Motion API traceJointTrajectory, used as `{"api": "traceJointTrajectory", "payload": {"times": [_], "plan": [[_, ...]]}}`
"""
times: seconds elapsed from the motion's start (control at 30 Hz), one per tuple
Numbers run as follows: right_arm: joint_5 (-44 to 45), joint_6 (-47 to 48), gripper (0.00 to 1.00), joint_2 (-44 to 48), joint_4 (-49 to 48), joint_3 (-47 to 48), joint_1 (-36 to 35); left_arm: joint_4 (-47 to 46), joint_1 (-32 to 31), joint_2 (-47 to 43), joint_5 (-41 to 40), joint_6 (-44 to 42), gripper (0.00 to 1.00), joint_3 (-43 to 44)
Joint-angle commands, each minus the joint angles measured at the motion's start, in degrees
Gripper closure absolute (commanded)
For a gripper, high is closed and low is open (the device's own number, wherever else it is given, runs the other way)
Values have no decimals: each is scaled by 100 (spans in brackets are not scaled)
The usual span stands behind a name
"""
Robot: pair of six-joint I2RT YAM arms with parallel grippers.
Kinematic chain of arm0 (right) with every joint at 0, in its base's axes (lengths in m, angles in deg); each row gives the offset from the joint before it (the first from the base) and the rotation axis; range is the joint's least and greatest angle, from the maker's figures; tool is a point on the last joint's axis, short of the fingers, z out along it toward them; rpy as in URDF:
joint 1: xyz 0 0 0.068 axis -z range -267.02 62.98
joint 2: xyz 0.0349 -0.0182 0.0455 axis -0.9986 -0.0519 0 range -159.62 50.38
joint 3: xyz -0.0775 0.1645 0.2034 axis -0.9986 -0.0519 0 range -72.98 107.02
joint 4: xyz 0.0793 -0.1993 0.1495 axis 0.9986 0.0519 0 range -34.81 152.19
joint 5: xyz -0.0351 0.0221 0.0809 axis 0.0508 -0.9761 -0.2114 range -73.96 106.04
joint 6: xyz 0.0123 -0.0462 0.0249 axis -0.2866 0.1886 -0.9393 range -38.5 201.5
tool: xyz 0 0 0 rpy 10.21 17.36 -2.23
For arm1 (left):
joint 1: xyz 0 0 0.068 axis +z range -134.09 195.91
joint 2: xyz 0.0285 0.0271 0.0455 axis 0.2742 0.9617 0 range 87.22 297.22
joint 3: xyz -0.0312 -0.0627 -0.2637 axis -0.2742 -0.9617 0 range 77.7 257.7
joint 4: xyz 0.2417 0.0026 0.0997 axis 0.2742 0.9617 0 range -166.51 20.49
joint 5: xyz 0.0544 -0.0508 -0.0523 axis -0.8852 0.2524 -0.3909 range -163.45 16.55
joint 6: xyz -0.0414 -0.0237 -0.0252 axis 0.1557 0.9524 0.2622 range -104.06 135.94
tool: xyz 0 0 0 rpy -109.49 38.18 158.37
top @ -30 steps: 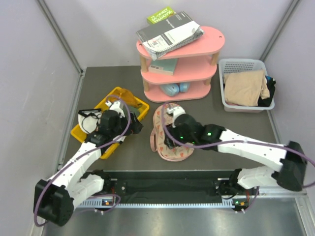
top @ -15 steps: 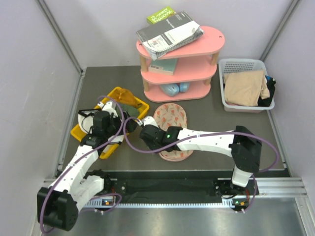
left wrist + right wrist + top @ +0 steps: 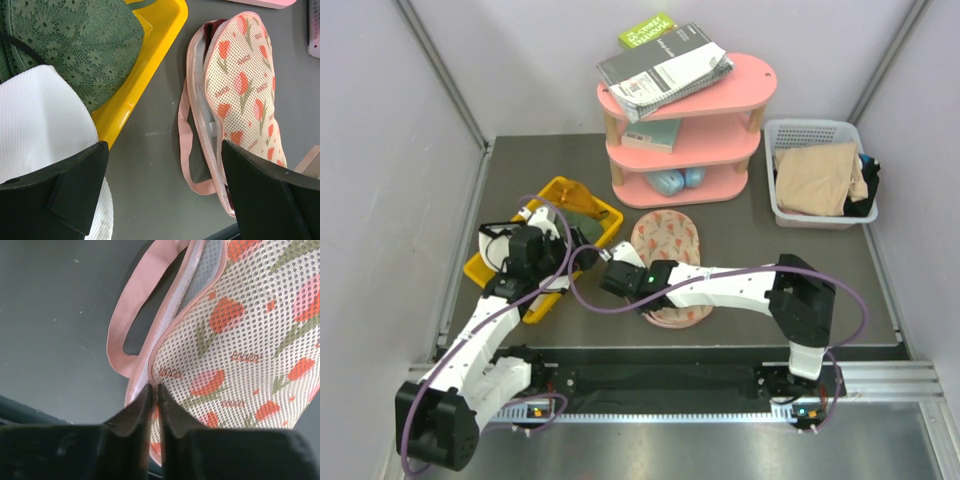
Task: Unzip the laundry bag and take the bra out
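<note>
The laundry bag [image 3: 670, 238] lies flat in the middle of the table, cream mesh with red-and-green print and pink trim. Its zip seam gapes along the left side [image 3: 206, 75], with the pink loop strap [image 3: 186, 150] lying beside it. A sliver of the dark maroon bra [image 3: 214, 23] peeks out at the far end of the seam. My right gripper [image 3: 632, 290] is shut on the bag's near left edge, pinching the pink trim [image 3: 155, 390]. My left gripper [image 3: 582, 255] hangs open between the yellow bin and the bag, holding nothing [image 3: 165, 190].
The yellow bin [image 3: 610, 215] at the left holds an olive-green cloth [image 3: 75, 45] and a white cloth [image 3: 40, 125]. A pink shelf unit [image 3: 685, 110] with books stands behind the bag. A white lattice basket [image 3: 820, 218] with a beige cloth [image 3: 815, 175] sits at the far right.
My right arm swung from above the bag down to its near left edge, and its jaws closed on the trim. The left arm shifted slightly and stayed open.
</note>
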Motion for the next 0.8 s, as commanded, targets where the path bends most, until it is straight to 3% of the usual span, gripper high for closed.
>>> {"api": "traceJointTrajectory", "payload": {"times": [0.0, 0.33, 0.77], "plan": [[107, -43, 100, -50, -9, 261, -96, -322, 36, -42, 63, -98, 1, -61], [431, -192, 100, 1046, 360, -71, 281, -393, 36, 134, 326, -141, 1, -61], [449, -227, 100, 3218, 264, -1891, 2048, -446, 36, 441, 651, -291, 1, -9]]}}
